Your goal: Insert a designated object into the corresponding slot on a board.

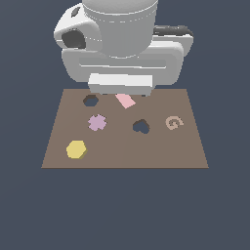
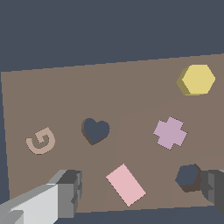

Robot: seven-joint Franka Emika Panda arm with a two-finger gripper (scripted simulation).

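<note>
Yellow and flat, the hexagonal block [image 1: 76,149] lies on the brown board [image 1: 190,151] near the board's front corner on the exterior view's left, untouched. The hexagon slot [image 1: 90,100] sits near the far edge on the same side, with the lilac cross [image 1: 97,122] lying between the two. The gripper [image 2: 140,192] hovers above the far edge, its fingers spread wide and holding nothing; in the wrist view one finger [image 2: 69,192] is close to the pink rectangle [image 2: 126,184] and the other hangs just beside the slot.

The step in hand appears to be reaching for the block. A good approach travels across the board toward that front corner, keeps height over the cross, centres the open fingers over the block, turns them to meet two opposite flat sides, then descends straight.
</note>
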